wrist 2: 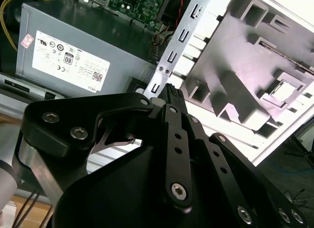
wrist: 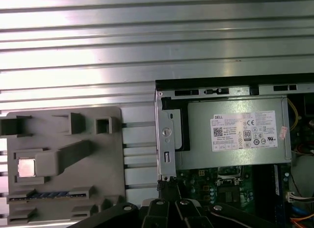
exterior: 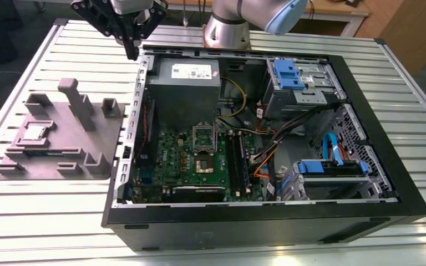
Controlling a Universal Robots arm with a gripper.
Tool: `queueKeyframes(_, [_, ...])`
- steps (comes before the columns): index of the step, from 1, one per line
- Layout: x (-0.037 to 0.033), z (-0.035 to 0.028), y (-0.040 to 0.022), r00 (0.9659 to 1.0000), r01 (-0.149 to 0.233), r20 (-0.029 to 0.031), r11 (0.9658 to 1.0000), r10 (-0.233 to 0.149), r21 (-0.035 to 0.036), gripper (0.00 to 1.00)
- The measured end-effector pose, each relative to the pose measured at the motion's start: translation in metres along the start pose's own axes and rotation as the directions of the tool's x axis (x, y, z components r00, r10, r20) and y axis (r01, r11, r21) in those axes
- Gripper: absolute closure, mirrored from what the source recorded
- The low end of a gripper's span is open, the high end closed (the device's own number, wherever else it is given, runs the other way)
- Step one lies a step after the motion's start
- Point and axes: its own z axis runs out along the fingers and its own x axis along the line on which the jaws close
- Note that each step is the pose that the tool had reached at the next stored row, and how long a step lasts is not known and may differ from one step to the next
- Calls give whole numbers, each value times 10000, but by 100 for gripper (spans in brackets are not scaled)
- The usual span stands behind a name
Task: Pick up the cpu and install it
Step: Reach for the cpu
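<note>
The cpu (exterior: 35, 132) is a small silvery square chip lying in a recess of the grey fixture plate (exterior: 87, 149) on the exterior view's left, beside the open computer case (exterior: 376, 166). Both wrist views show the cpu (wrist 2: 282, 90) (wrist: 26, 167) flat in that recess. My gripper (exterior: 131, 51) hangs high over the case's back corner, well apart from the chip. Its black fingers (wrist 2: 172, 98) meet at the tips, shut on nothing. On the green motherboard the dark socket (exterior: 204, 162) lies bare, its metal frame (exterior: 204, 134) swung up.
A grey power supply box (exterior: 184, 88) with a white label fills the case's back corner under my gripper. Blue drive brackets (exterior: 290, 75) and loose cables (exterior: 272, 149) crowd the exterior view's right. Upright posts (exterior: 76, 102) rise from the fixture plate. The table (exterior: 50, 221) is ribbed metal.
</note>
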Motion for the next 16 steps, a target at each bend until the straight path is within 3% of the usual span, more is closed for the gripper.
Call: queueKeyframes(16, [81,4,-6,10000,0,0,10000,0,0,90])
